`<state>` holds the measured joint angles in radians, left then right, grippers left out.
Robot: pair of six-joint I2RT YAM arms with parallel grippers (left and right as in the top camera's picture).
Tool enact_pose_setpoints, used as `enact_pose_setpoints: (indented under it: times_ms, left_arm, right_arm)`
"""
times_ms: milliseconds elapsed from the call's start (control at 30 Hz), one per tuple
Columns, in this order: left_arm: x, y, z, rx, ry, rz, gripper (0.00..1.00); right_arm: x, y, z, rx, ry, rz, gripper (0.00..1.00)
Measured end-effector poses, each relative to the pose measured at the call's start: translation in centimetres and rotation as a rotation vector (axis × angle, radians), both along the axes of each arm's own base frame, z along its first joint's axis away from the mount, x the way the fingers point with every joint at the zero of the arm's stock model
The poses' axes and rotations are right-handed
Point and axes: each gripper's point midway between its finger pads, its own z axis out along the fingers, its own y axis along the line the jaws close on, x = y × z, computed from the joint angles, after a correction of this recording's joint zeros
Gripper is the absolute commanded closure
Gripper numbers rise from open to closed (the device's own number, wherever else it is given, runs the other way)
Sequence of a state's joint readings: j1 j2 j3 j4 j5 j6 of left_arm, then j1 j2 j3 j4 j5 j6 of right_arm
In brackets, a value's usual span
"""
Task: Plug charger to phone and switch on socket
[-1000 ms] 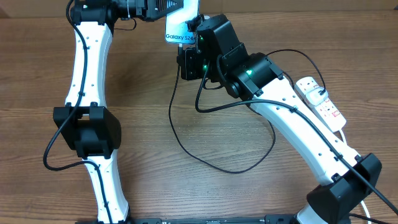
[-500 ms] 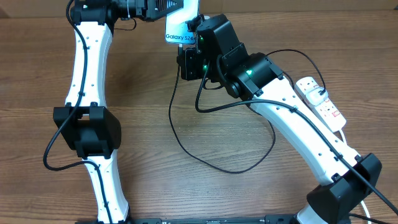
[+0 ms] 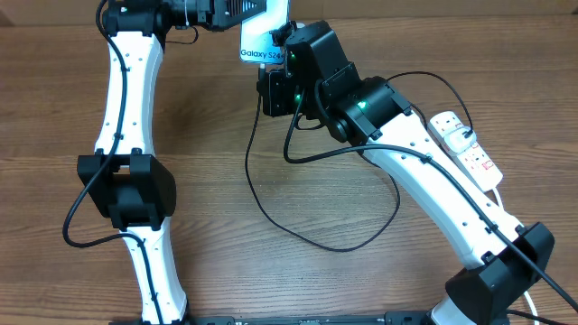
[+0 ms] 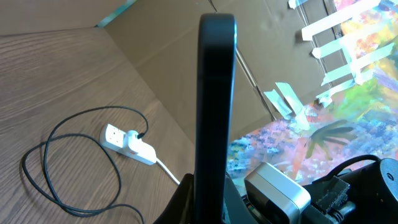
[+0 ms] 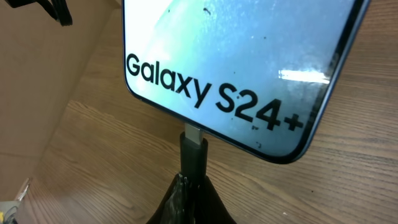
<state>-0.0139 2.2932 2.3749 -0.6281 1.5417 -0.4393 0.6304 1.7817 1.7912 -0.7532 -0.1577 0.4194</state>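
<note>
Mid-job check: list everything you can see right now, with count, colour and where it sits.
phone: one, light blue-white screen, held up at the table's far edge.
charger: one, black cable looped over mid-table; its plug is at the phone's bottom port, metal tip partly showing.
socket: one, white with red switches, flat at the table's right side.
white cord: one, running off the socket.
table: one, brown wood.
left gripper: one, black, shut on the phone.
right gripper: one, black, shut on the charger's plug.
left arm, right arm: two, white and black.
</note>
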Motion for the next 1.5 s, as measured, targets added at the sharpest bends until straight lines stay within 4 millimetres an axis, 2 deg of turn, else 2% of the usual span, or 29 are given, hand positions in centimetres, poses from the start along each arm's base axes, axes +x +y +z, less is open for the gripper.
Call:
enact_pose_setpoints:
  times_ms: [1500]
  left_arm:
    - [-0.11,-0.30,0.00,0.000,0.000,-0.006,0.96]
  right_arm:
    - [-0.08,0.04,-0.02,0.012,0.015,-0.007,0.96]
